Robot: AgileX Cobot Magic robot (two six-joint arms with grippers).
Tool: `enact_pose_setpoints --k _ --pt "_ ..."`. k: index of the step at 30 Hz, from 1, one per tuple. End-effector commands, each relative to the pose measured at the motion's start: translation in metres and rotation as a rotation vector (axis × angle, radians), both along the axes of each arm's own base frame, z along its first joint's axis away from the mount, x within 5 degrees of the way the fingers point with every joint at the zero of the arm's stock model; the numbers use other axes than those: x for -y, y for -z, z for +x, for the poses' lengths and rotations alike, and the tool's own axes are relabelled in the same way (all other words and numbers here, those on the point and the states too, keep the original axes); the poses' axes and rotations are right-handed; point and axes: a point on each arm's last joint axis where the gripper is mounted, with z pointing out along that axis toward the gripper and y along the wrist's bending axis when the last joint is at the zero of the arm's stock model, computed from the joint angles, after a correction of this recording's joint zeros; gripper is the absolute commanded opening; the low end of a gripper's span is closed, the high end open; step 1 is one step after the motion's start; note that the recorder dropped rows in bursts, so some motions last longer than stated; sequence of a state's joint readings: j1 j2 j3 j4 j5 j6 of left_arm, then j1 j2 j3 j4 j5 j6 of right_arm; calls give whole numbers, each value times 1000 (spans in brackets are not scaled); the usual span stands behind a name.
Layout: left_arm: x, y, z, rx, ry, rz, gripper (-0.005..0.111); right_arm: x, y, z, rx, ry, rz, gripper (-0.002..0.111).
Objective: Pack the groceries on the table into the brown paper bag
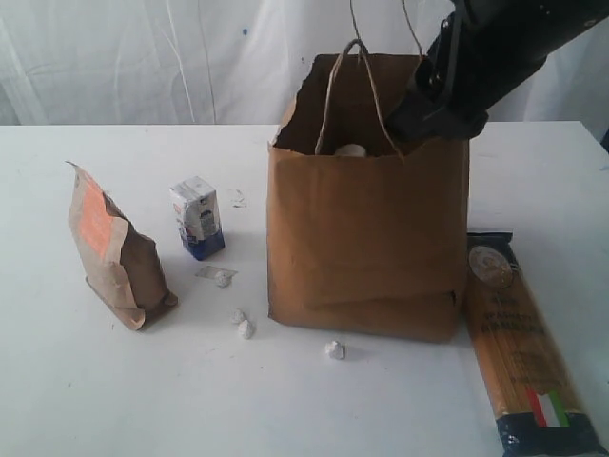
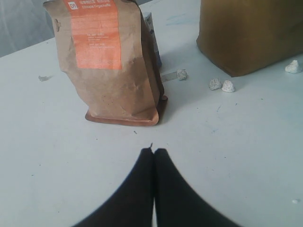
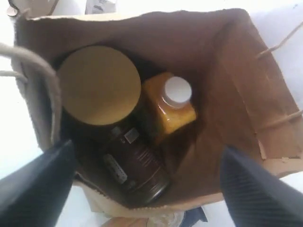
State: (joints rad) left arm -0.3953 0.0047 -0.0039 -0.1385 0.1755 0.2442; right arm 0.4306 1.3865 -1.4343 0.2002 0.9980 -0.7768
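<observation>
The brown paper bag point(image 1: 366, 238) stands upright mid-table. My right gripper point(image 3: 147, 147) hovers open over its mouth with nothing between its fingers. Inside the bag are the clear jar with its olive-tan lid point(image 3: 98, 84), the yellow-grain bottle with a white cap point(image 3: 170, 106) and the dark can point(image 3: 137, 165) lying on its side. On the table point(image 1: 76, 400) outside stand the brown orange-labelled pouch point(image 1: 114, 252) and the small white-blue carton point(image 1: 198, 217). The spaghetti packet point(image 1: 521, 343) lies to the bag's right. My left gripper point(image 2: 154, 150) is shut and empty, low over the table in front of the pouch point(image 2: 109, 66).
Small crumpled white scraps point(image 1: 245, 328) point(image 1: 333, 349) lie on the table before the bag. The bag's twisted handles point(image 1: 357, 57) stick up beside my right arm point(image 1: 447, 86). A white curtain backs the table.
</observation>
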Motion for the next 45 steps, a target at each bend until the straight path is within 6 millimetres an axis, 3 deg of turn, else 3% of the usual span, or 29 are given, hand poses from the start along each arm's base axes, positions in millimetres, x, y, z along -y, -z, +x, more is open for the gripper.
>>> enact_pose_setpoints --k 1,17,23,28,39,43,45 --pt "0 1 0 -2 -5 -8 0 2 -4 -5 -7 -30 -16 77" --pt "0 1 0 -2 -5 -8 0 10 -25 -6 158 63 44 65" --pt "0 1 0 -2 -5 -8 0 19 -37 -22 154 120 80 61" --pt "0 1 0 -2 -5 -8 0 28 -39 -47 134 130 120 61" --pt "0 1 0 -2 -5 -8 0 57 19 -120 -30 210 187 61" --pt "0 1 0 -2 -5 -8 0 54 67 -149 -188 139 266 54" --pt "0 1 0 -2 -5 -8 0 50 88 -152 -250 113 284 48"
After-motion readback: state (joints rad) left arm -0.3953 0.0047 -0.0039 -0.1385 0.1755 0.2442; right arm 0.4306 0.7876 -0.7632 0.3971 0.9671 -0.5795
